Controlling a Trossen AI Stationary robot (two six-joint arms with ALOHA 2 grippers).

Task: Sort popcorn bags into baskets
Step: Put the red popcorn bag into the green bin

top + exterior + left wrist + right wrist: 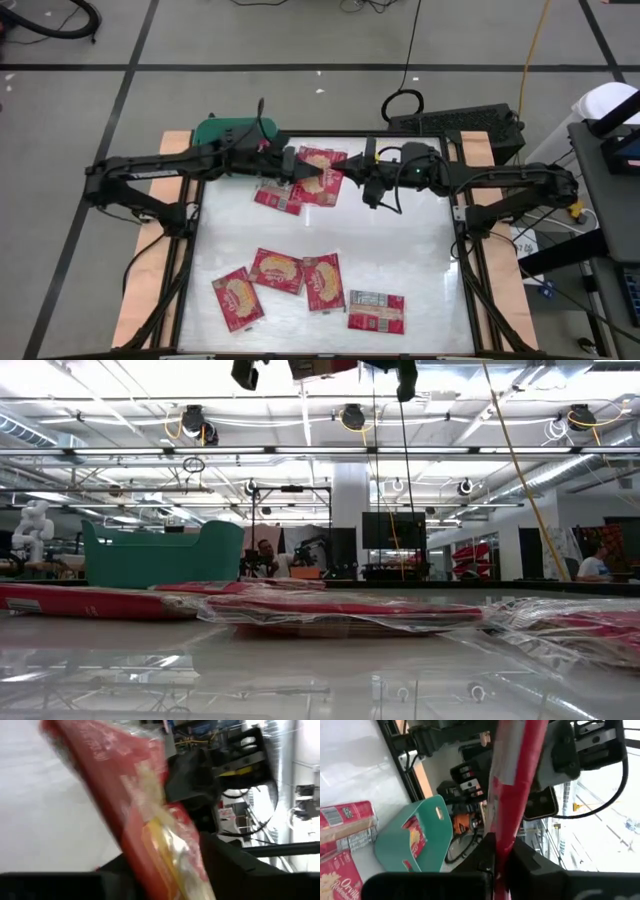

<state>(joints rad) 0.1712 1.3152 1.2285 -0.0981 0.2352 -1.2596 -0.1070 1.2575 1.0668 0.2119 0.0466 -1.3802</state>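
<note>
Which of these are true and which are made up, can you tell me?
1. Both grippers meet at one raised popcorn bag. True.
2. The right gripper is shut on that bag. True.
3. The basket is orange. False: it is teal-green.
4. The basket is empty. False: the right wrist view shows a red packet inside.
5. Four bags lie at the table's near side. True.
</note>
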